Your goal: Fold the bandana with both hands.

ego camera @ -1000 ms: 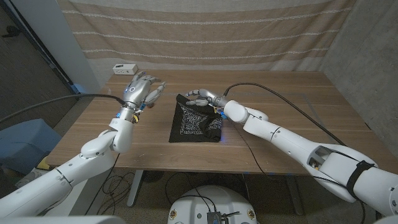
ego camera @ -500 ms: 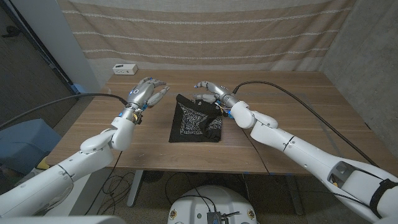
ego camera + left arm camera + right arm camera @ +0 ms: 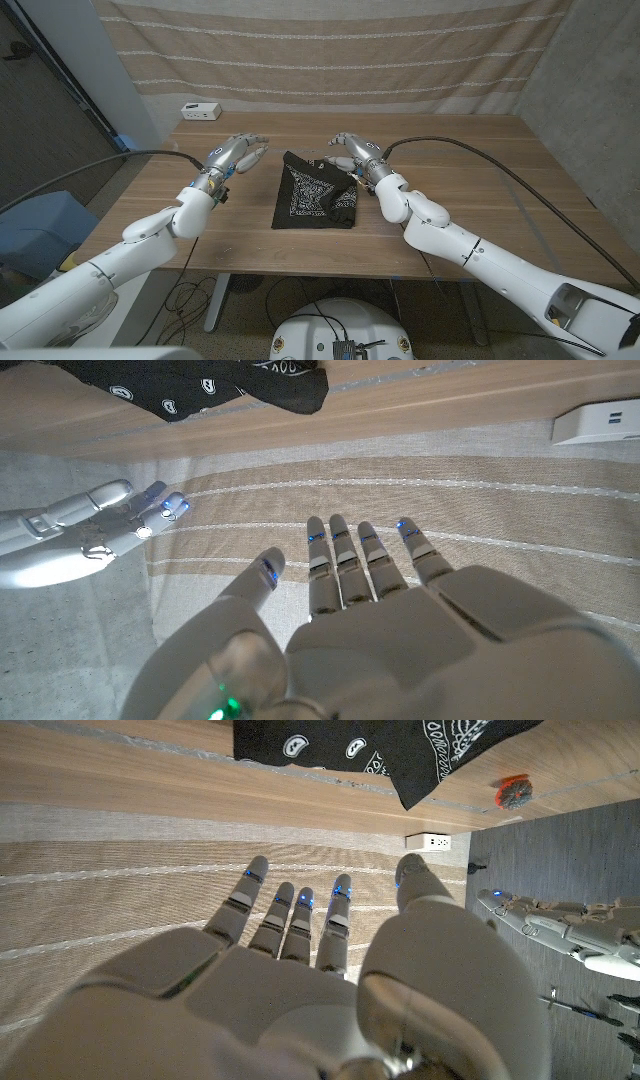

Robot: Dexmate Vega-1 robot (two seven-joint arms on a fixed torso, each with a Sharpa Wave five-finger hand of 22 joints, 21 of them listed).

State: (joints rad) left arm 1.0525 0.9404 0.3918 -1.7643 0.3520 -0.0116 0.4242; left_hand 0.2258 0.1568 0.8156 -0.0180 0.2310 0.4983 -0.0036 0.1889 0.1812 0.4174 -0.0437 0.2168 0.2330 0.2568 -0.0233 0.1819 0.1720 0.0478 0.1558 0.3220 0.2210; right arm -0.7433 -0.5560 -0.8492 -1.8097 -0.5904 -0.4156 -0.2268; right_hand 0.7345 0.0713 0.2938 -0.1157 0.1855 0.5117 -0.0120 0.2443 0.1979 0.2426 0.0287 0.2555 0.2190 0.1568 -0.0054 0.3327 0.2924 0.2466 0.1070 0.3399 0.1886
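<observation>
Bandana: a black bandana (image 3: 316, 191) with white paisley print lies folded into a rough rectangle near the middle of the wooden worktop (image 3: 470, 190), untouched by either hand; one lower corner is doubled over and slightly rumpled.
Left hand: the left hand (image 3: 232, 154) hovers above the worktop just to the robot's left of the cloth, fingers spread and extended, holding nothing. In the left wrist view the same hand (image 3: 400, 630) shows its fingers apart and straight, small blue lights at the fingertips.
Right hand: the right hand (image 3: 356, 150) is raised near the bandana's far right corner, fingers loosely apart and gently curved, gripping nothing. The right wrist view shows this hand (image 3: 300, 980) open, its fingers reaching toward the striped curtain.
Hands and cloth: both hands flank the far edge of the bandana, one to each side, clear of the fabric.
Cross views: the right hand (image 3: 95, 530) shows at the side of the left wrist view, and the left hand (image 3: 560, 925) at the side of the right wrist view, each with open fingers.
Surroundings: a small white box (image 3: 201, 110) sits at the far left corner of the worktop. A beige curtain (image 3: 330, 50) with pale stripes hangs behind. A small orange-red item (image 3: 513, 792) lies on the worktop near the cloth's corner in the right wrist view; what it is cannot be told.
</observation>
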